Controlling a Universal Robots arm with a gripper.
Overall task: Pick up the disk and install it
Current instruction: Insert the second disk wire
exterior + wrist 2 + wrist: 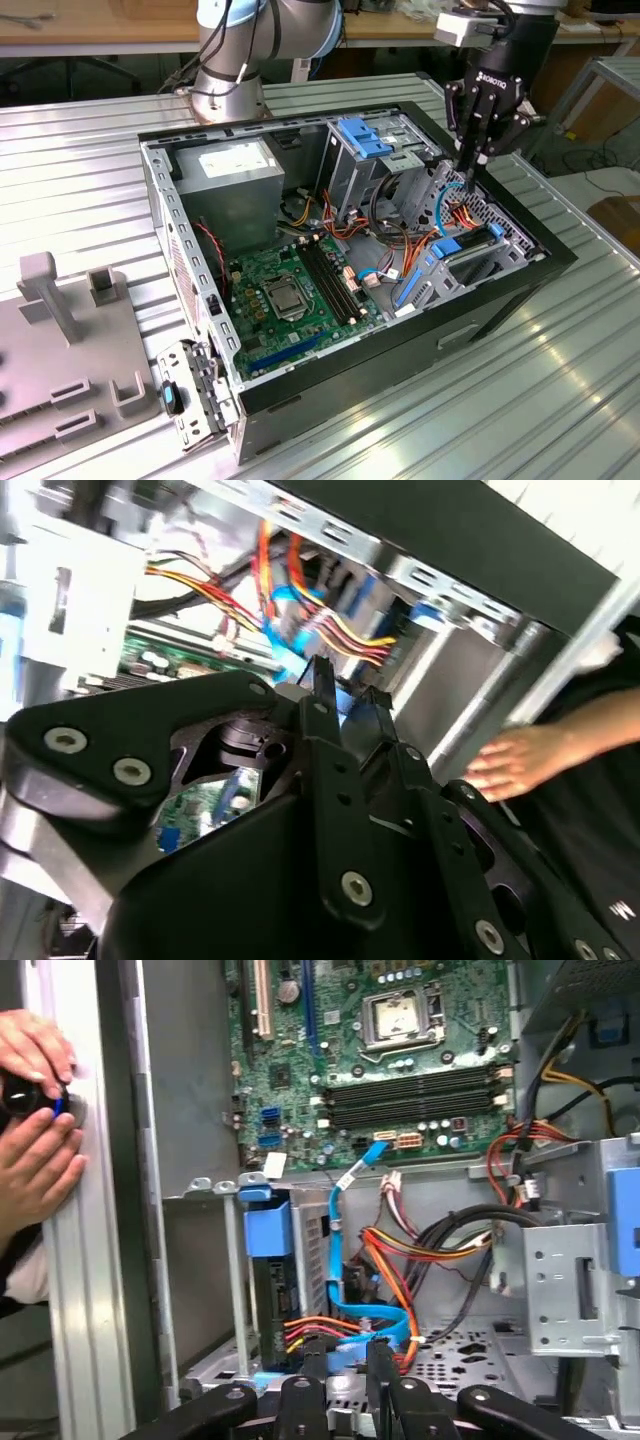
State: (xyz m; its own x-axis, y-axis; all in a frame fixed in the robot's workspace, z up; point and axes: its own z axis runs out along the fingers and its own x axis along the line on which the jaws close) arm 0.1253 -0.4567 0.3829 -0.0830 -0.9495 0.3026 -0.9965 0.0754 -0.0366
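In the exterior view the green circuit board point(290, 290) lies at the case's point(400, 345) 8 o'clock. The disk point(475, 252), blue-framed, already sits edge-up in the bay at 3 o'clock. The gripper point(468, 165) hangs at the disk's 12 o'clock among the cables point(445, 215); it is partly open. Judging by this, installing is in its seating stage, and any further move calls for keeping clear of those cables

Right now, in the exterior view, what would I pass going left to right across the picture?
Grey plastic fixture → grey metal box with a white label → green circuit board → blue-topped drive cage → black tool over the blue-framed bay.
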